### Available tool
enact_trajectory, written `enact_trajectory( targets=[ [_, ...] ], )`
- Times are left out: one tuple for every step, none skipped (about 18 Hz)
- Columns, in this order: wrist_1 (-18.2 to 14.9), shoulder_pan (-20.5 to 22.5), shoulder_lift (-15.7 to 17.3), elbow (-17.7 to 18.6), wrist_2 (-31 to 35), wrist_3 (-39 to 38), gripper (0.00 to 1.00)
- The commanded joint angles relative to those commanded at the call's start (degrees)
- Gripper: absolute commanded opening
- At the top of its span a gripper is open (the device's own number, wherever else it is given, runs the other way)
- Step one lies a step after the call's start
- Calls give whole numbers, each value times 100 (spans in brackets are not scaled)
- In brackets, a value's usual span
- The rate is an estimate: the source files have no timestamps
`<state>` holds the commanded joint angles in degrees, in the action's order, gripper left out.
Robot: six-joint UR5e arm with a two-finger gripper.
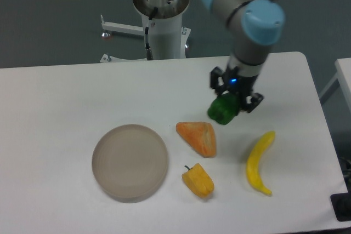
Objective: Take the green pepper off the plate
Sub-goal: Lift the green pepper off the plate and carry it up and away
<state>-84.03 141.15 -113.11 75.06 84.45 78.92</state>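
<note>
1. A white table (pixel 66 97) filled most of the view, with a dark grey wall behind it and the arm's pale mounting column standing at the table's far edge.
2. The plate (pixel 130 161) sat on the near left part of the table, round and grey-beige, with nothing in it.
3. The green pepper (pixel 221 111) was well apart from the plate, toward the far right of the table, held in the gripper (pixel 235 101). Whether it touched the surface or hung above it could not be told.
4. The gripper's dark fingers were closed around the upper part of the pepper, one on each side, with a small blue light showing on the gripper body just above them.
5. The arm reached out from its column over the right half of the table; its last grey link with light-blue caps came down nearly upright, leaning slightly, to the gripper.
6. An orange wedge-shaped piece (pixel 198 137) lay between the plate and the pepper, just below and left of the pepper.
7. A yellow-orange pepper (pixel 198 180) lay near the front edge, just beside the plate's right rim.
8. A banana (pixel 258 162) lay curved on the right, below the gripper.
</note>
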Motion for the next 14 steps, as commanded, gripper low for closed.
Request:
enact_trajectory(
  targets=[
    [52, 0, -122, -78, 192, 175, 8],
    [44, -26, -193, -88, 325, 359, 8],
    [35, -52, -246, -105, 457, 544, 8],
    [44, -70, -299, -123, 510, 815, 8],
    [44, -96, -360, -158, 511, 957, 8],
    [35, -131, -413, -219, 511, 1072, 8],
    [35, -140, -440, -281, 511, 1186, 8],
    [44, -141, -484, -308, 511, 1274, 8],
    [70, -141, -493, -325, 511, 1284, 8],
    [157, -141, -502, -317, 511, 1293, 8],
    [237, -141, -545, -317, 502, 1284, 8],
    [264, -141, -546, -317, 502, 1284, 8],
    [264, -132, -546, -325, 484, 1284, 8],
    [264, -132, -546, -325, 476, 1284, 8]
  ],
)
